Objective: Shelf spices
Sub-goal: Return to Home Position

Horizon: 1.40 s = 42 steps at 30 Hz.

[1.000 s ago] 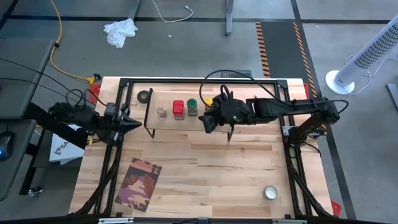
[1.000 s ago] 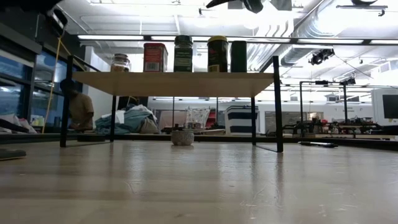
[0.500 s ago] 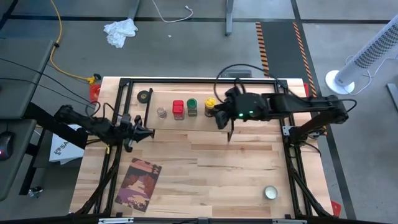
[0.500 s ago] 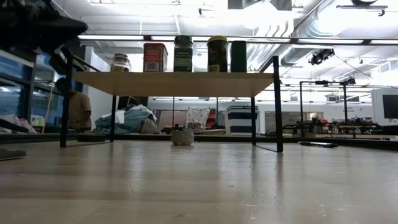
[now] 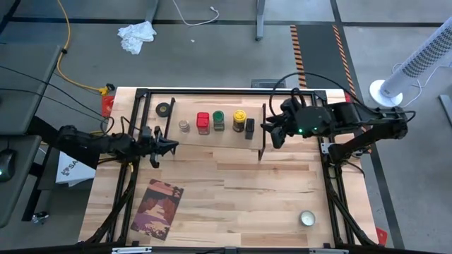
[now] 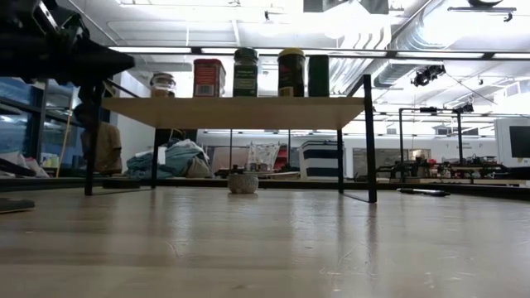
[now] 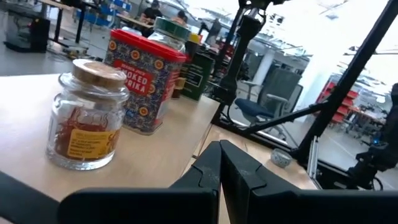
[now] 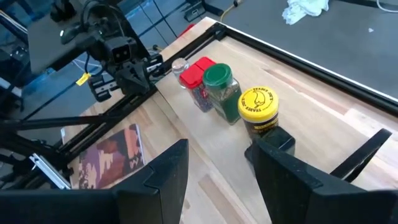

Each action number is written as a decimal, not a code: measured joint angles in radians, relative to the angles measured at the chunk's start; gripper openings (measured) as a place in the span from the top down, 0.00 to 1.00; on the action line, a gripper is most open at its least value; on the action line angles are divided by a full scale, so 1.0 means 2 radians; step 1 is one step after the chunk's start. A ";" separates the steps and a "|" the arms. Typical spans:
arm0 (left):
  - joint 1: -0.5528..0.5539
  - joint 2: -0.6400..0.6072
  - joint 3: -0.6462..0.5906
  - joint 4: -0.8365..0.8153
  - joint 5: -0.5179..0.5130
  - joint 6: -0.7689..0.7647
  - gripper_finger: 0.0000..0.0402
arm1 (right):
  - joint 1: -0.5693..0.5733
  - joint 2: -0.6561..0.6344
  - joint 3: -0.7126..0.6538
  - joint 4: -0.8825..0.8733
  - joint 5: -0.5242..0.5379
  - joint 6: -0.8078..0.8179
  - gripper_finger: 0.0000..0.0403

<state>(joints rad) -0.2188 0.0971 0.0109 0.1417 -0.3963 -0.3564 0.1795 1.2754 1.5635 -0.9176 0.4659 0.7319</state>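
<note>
Five spice containers stand in one row on the shelf (image 5: pixel 212 143), a long light-wood board on thin black metal legs set toward 12 o'clock on the bench (image 5: pixel 282 190). From 9 o'clock to 3 o'clock they are: a tiny clear glass jar (image 5: pixel 183 127) with a pale cork-like lid and an orange label; a red square tin (image 5: pixel 203 123) with patterned sides; a green-lidded jar (image 5: pixel 218 121); a round yellow-lidded jar (image 5: pixel 239 119); and a black square tin (image 5: pixel 249 128). The last four sit close together, and the clear jar stands slightly apart.

At the shelf's 9 o'clock end, near its 7 o'clock corner, is the left end effector (image 5: pixel 171 145), its dark fingers (image 7: pixel 208 171) pressed together with nothing between them. Just off the 3 o'clock end, past the leg, is the right end effector (image 5: pixel 272 135), its fingers (image 8: pixel 163 177) partly open and empty.

A black tape roll (image 5: pixel 164 109) lies by the shelf's 10 o'clock corner. On the bench, a flat round pale tin (image 5: pixel 306 219) lies at 5 o'clock and a printed booklet (image 5: pixel 157 208) at 7 o'clock.
</note>
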 joint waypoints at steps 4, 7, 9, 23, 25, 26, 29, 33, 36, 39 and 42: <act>0.044 0.007 0.000 0.000 0.055 0.009 1.00 | -0.003 -0.004 0.000 0.001 0.001 -0.007 0.57; 0.065 0.007 0.000 -0.007 0.079 -0.001 1.00 | -0.007 -0.004 0.000 0.001 0.000 -0.013 0.57; 0.071 0.007 0.000 -0.005 0.092 -0.008 1.00 | -0.008 -0.004 0.000 0.001 0.000 -0.019 0.57; 0.071 0.007 0.000 -0.008 0.100 0.000 1.00 | 0.106 -0.058 -0.091 -0.009 0.056 0.069 0.98; 0.071 0.007 0.000 -0.008 0.100 0.002 1.00 | 0.140 -0.092 -0.136 0.009 0.087 0.102 0.99; 0.071 0.007 0.000 -0.008 0.099 0.001 1.00 | 0.155 -0.109 -0.161 0.023 0.098 0.112 0.99; 0.071 0.007 0.000 -0.008 0.088 0.001 1.00 | 0.185 -0.164 -0.231 0.079 0.125 0.116 1.00; 0.071 0.007 0.000 -0.009 0.080 0.001 1.00 | 0.185 -0.230 -0.335 0.167 0.131 0.064 1.00; 0.071 0.007 0.000 -0.009 0.079 0.001 1.00 | 0.166 -0.289 -0.423 0.255 0.125 0.012 1.00; 0.071 0.007 0.000 -0.009 0.079 0.001 1.00 | 0.136 -0.353 -0.513 0.361 0.088 -0.046 1.00; 0.071 0.007 0.000 -0.009 0.079 0.001 1.00 | 0.095 -0.407 -0.588 0.468 0.015 -0.101 1.00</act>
<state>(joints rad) -0.0769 0.1112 0.0113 0.1242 -0.2375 -0.3548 0.3694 0.4611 0.3871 0.0192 0.4959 0.5292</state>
